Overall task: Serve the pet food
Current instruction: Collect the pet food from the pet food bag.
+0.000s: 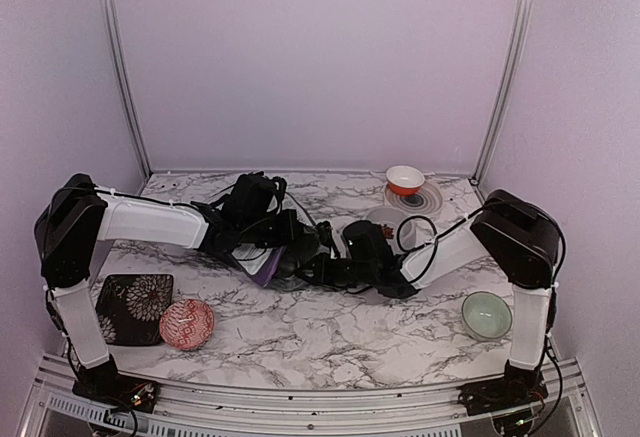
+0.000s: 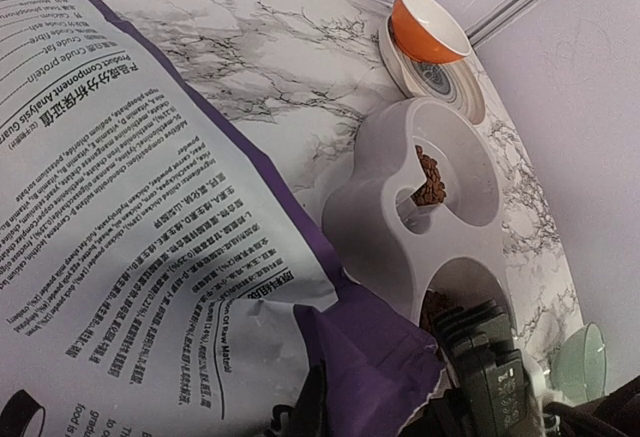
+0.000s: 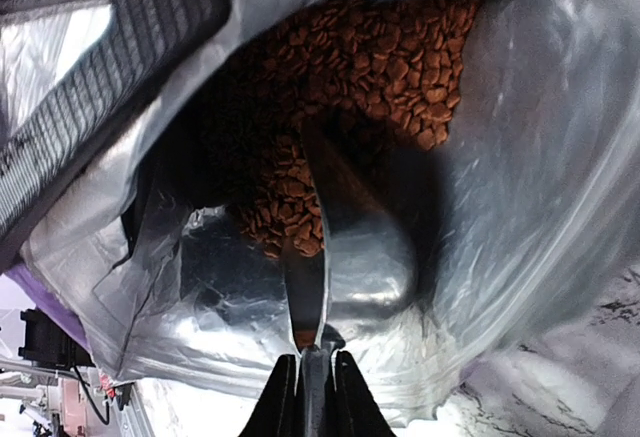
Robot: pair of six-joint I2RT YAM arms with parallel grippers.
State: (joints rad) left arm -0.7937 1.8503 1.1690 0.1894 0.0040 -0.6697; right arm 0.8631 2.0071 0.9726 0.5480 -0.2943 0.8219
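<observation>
The right hand (image 3: pixel 305 389) is clenched on the handle of a metal spoon (image 3: pixel 350 247) pushed into the foil-lined bag (image 3: pixel 540 157), its bowl against the pet food (image 3: pixel 390 47) heaped toward 12 o'clock. The left hand (image 1: pixel 283 234) pinches the bag's edge. At 3 o'clock from the bag, the double-bowl feeder (image 2: pixel 375 227) on the worktop (image 2: pixel 270 47) holds only small heaps, so serving looks begun, with more scoops likely due.

Reddish-brown pet food (image 3: pixel 390 47), silver spoon (image 3: pixel 355 242), purple-edged white bag (image 2: pixel 150 207), grey-veined marble table (image 1: pixel 330 327)
</observation>
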